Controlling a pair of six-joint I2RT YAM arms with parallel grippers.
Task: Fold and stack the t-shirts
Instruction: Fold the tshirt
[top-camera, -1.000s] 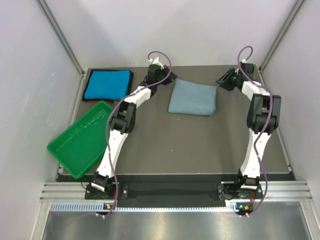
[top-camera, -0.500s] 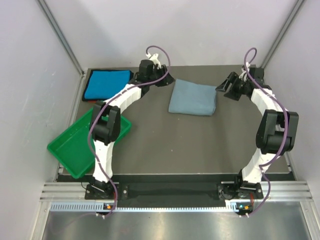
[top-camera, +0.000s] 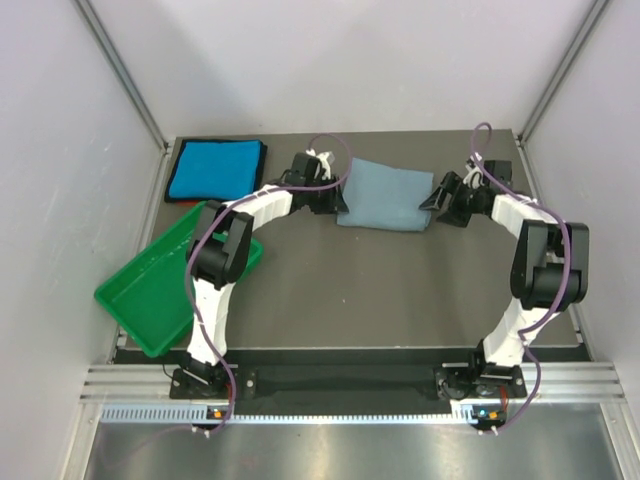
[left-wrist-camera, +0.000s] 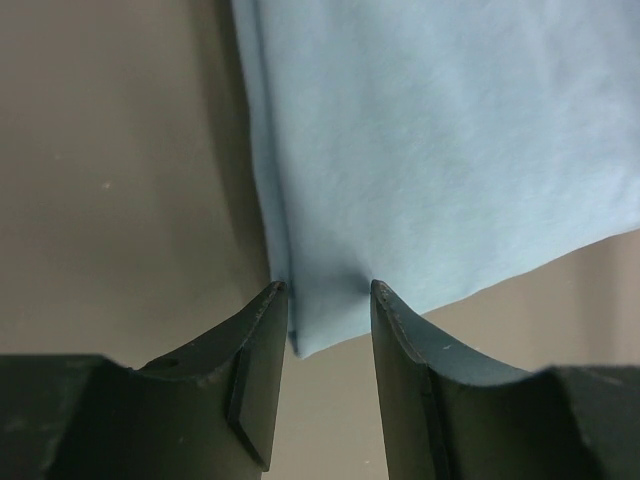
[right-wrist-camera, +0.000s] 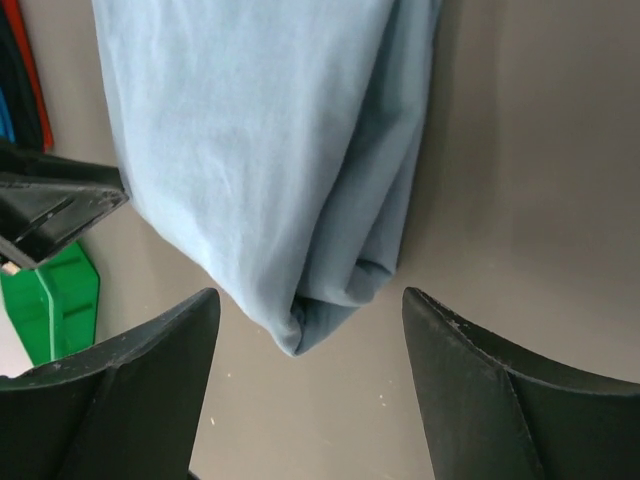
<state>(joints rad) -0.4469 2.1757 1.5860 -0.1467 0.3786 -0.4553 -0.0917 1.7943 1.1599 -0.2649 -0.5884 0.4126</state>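
Clearly spread, left end effector (left-wrist-camera: 326, 286) and right end effector (right-wrist-camera: 310, 293) straddle the grey-blue t-shirt (top-camera: 388, 195), its edges cropped.

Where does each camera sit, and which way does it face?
Top external: above and behind, looking down on the table; both arms flanking the grey-blue shirt.
Left wrist: on the left gripper, looking past its open fingers at that shirt's corner.
Right wrist: on the right gripper, open fingers framing another corner.
Shared: the shirt, in all three; right wrist catches the left gripper.
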